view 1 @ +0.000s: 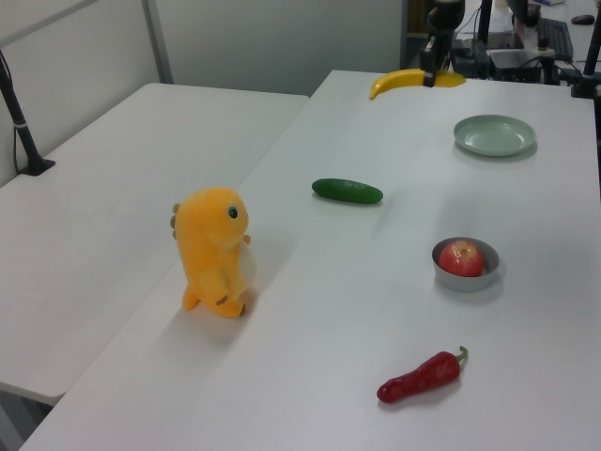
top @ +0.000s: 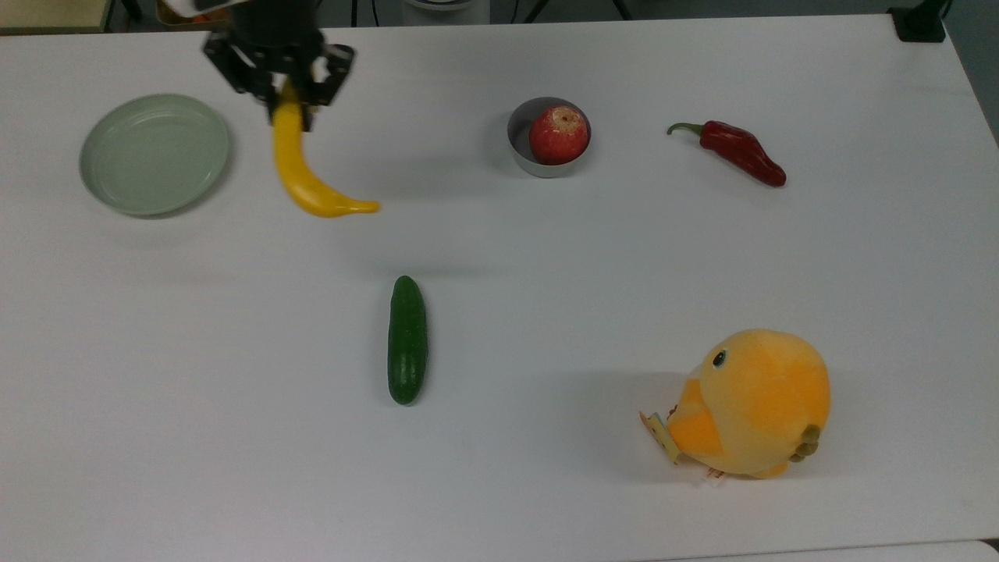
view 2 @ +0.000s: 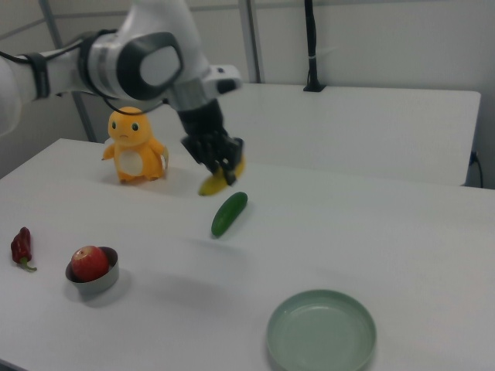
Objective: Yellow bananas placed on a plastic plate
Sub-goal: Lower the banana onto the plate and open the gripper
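Beside plate [top: 154, 153], claw [top: 290, 100] (pointing down) gripping banana [top: 300, 176]

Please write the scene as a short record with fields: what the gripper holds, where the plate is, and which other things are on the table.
gripper: the gripper is shut on one end of the banana
banana: in the air, not over the plate yet
plate: the plastic plate, nothing in it, at the top view's left of the banana
other things: cucumber, apple in a metal bowl, red chili, plush dinosaur
surface: white table
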You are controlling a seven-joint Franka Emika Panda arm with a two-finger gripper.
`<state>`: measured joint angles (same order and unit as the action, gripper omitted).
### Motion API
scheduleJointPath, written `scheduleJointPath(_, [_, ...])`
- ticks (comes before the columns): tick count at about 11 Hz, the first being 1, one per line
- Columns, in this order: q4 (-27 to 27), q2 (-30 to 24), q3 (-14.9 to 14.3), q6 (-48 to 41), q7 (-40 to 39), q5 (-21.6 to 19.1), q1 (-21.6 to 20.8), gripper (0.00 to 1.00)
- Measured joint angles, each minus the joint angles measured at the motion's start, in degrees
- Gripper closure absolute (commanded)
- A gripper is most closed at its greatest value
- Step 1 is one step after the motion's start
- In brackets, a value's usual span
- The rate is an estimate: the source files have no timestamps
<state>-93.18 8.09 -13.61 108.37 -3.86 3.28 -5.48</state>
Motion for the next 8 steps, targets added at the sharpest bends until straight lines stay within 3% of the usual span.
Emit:
scheduleJointPath(5, [-8.2,0.2,-11.1,0.8,-14.3,0.0,3.1,0.97])
scheduleJointPath(8, [-17.2,0.5,-15.4,12.8,-18.8,0.0,4.8,0.97])
